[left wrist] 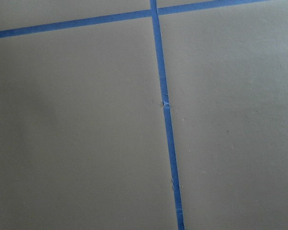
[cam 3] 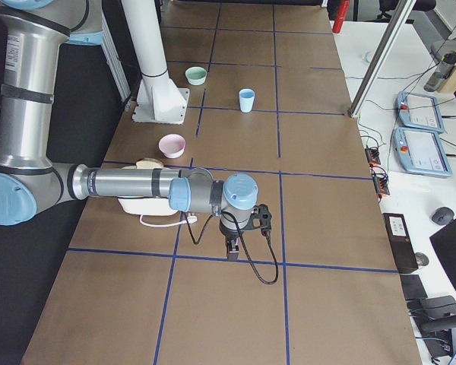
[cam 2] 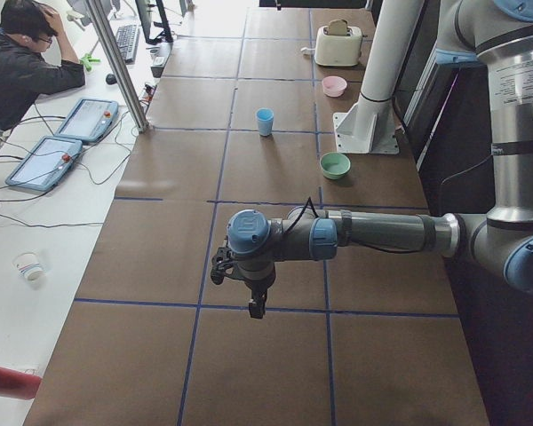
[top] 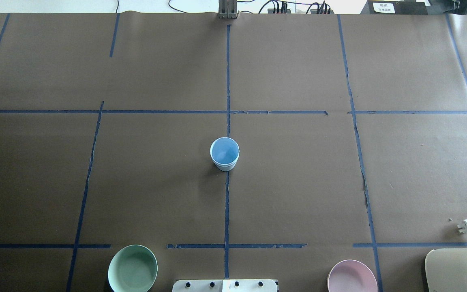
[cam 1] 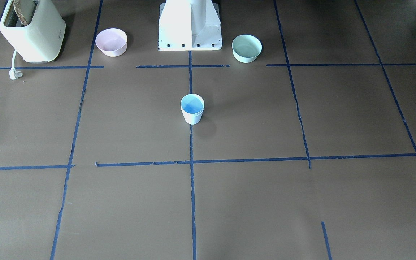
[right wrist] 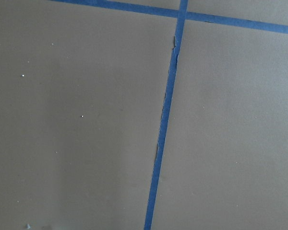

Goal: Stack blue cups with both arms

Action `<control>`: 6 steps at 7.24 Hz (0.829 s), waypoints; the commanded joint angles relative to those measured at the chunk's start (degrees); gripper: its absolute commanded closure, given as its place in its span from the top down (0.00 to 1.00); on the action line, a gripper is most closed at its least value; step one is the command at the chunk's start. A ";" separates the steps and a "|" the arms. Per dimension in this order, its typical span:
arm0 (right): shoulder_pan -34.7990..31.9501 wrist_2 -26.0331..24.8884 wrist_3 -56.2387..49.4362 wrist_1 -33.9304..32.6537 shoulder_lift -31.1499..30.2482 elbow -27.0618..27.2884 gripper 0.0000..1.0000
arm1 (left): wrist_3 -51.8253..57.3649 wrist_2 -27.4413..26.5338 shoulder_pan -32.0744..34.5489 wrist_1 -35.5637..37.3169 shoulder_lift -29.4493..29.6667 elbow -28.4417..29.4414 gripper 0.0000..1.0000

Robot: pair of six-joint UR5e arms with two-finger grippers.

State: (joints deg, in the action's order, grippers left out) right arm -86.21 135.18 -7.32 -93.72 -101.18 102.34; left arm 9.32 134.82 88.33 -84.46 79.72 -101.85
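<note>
A stack of nested pale blue cups (cam 1: 192, 109), whitish outside, brighter blue inside, stands upright at the overhead frame's centre, while the grey left arm (cam 2: 382, 232) and right arm (cam 3: 121, 182) each stretch level across their side views' middle.

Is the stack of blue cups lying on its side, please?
No, the stack of blue cups stands upright on its base with its open mouth facing up.

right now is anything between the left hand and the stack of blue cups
Nothing visible does. Only bare taped table lies between the left hand and the stack of blue cups; the mint-green bowl sits off to the side.
</note>
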 commanded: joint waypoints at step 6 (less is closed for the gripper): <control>-0.01 0.09 0.03 0.03 -0.07 0.05 1.00 | 0.00 0.09 0.00 0.00 0.00 0.60 1.00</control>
State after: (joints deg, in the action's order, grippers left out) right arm -86.22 135.26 -7.26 -93.69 -101.24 102.35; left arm 9.32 134.89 88.33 -84.46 79.72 -101.51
